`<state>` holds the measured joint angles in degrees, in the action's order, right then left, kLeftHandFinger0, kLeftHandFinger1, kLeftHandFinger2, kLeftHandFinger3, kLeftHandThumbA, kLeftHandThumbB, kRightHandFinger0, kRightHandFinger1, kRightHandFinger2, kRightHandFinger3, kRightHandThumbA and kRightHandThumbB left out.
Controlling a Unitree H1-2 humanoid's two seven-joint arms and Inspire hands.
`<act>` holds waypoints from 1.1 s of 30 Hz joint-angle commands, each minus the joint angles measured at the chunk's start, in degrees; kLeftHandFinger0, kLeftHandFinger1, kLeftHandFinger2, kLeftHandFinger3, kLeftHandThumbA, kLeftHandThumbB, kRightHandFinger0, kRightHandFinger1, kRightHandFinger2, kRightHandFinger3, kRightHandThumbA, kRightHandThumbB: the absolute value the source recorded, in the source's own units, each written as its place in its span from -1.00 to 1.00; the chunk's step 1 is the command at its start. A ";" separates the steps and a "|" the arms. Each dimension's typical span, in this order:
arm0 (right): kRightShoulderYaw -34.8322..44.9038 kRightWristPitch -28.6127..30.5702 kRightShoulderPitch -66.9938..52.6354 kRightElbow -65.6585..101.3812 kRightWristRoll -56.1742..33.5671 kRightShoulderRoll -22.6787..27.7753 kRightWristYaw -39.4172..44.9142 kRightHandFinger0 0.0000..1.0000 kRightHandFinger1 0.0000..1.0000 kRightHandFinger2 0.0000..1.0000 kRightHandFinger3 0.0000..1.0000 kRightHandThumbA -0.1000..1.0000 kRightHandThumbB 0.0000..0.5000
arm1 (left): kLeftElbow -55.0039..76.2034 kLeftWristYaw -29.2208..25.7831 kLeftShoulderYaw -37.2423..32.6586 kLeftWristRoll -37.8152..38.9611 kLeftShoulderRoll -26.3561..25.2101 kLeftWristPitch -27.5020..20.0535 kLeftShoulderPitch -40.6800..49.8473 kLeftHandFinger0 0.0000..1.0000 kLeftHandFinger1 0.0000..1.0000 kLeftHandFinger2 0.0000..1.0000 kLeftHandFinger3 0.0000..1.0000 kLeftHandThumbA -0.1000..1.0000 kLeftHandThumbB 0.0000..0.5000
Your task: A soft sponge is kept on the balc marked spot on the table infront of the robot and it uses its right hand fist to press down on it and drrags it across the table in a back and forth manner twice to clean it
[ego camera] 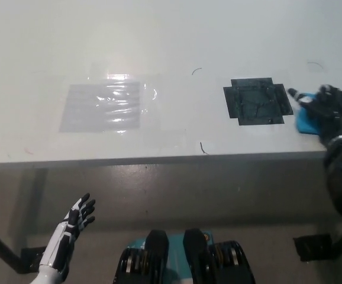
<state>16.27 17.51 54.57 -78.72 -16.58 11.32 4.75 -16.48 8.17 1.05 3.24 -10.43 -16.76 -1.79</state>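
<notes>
A blue sponge (303, 122) lies on the white table (171, 41), just right of the black marked spot (257, 102) and clear of it. My black right hand (329, 112) rests on top of the sponge and covers its right and upper part; the sponge's left and lower side still shows. The right forearm drops over the table's front edge at the far right. My white left hand (71, 226) hangs open below the table's front edge at the lower left, away from everything.
A glossy clear film patch (103, 105) is stuck to the table left of centre. Two thin dark curved marks (202, 148) lie near the middle. The table's front edge (159, 158) runs across the picture, with floor below it.
</notes>
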 commanded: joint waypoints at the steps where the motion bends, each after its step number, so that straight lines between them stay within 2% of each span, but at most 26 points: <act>1: -0.97 -3.07 0.46 -1.24 0.64 -3.86 0.23 -1.00 -1.00 -1.00 -1.00 1.00 -0.39 | 0.54 0.33 0.31 0.68 -0.01 -2.13 -0.07 1.00 1.00 1.00 1.00 1.00 1.00; 4: -1.39 -3.27 1.25 -0.88 0.90 -5.97 0.22 -1.00 -1.00 -1.00 -1.00 1.00 -0.32 | 0.58 0.47 0.30 0.77 -0.12 -2.26 0.16 1.00 1.00 1.00 1.00 1.00 1.00; 8: -2.21 -1.95 0.65 -0.08 1.28 -6.41 1.39 -1.00 -1.00 -1.00 -1.00 1.00 -0.39 | 0.32 -0.04 -0.40 -0.02 1.06 -2.43 0.22 1.00 1.00 1.00 1.00 1.00 1.00; 13: -2.81 -2.08 0.72 -0.01 1.09 -8.11 1.92 -1.00 -1.00 -1.00 -1.00 1.00 -0.37 | 0.39 0.07 -0.08 0.29 0.89 -2.78 1.23 1.00 1.00 1.00 1.00 1.00 0.98; 17: -2.98 -2.92 1.67 -0.61 1.20 -7.69 1.07 -1.00 -1.00 -1.00 -1.00 1.00 -0.42 | 0.05 0.03 0.38 0.87 0.89 -3.16 0.57 1.00 1.00 1.00 1.00 1.00 1.00; 20: -2.80 -3.26 0.99 -0.73 0.88 -7.32 1.29 -1.00 -1.00 -1.00 -1.00 1.00 -0.33 | 0.39 0.03 0.34 0.63 0.90 -3.18 1.46 1.00 1.00 1.00 1.00 1.00 1.00; 26: -2.68 -2.82 1.34 0.05 0.37 -8.36 3.11 -1.00 -1.00 -1.00 -1.00 1.00 -0.36 | 0.39 0.23 0.08 0.48 0.83 -3.07 1.46 1.00 1.00 1.00 1.00 1.00 1.00; 28: -3.02 -2.65 1.15 0.23 0.72 -8.78 2.91 -1.00 -1.00 -1.00 -1.00 1.00 -0.30 | 0.53 0.29 0.10 0.58 0.78 -2.88 1.77 1.00 1.00 1.00 1.00 1.00 1.00; 32: -3.36 -2.53 1.19 -0.13 1.07 -8.96 2.44 -1.00 -1.00 -1.00 -1.00 1.00 -0.41 | 0.50 -0.18 0.16 -0.03 0.74 -2.97 1.61 1.00 1.00 1.00 1.00 1.00 1.00; 33: -3.62 -2.37 1.13 -0.21 1.37 -8.76 2.10 -1.00 -1.00 -1.00 -1.00 1.00 -0.36 | 0.42 0.05 0.13 0.19 0.70 -3.09 1.56 1.00 1.00 1.00 1.00 1.00 1.00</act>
<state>13.96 17.57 55.57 -77.76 -16.53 4.81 5.75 -16.73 8.16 0.92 3.24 -9.56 -17.54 -0.13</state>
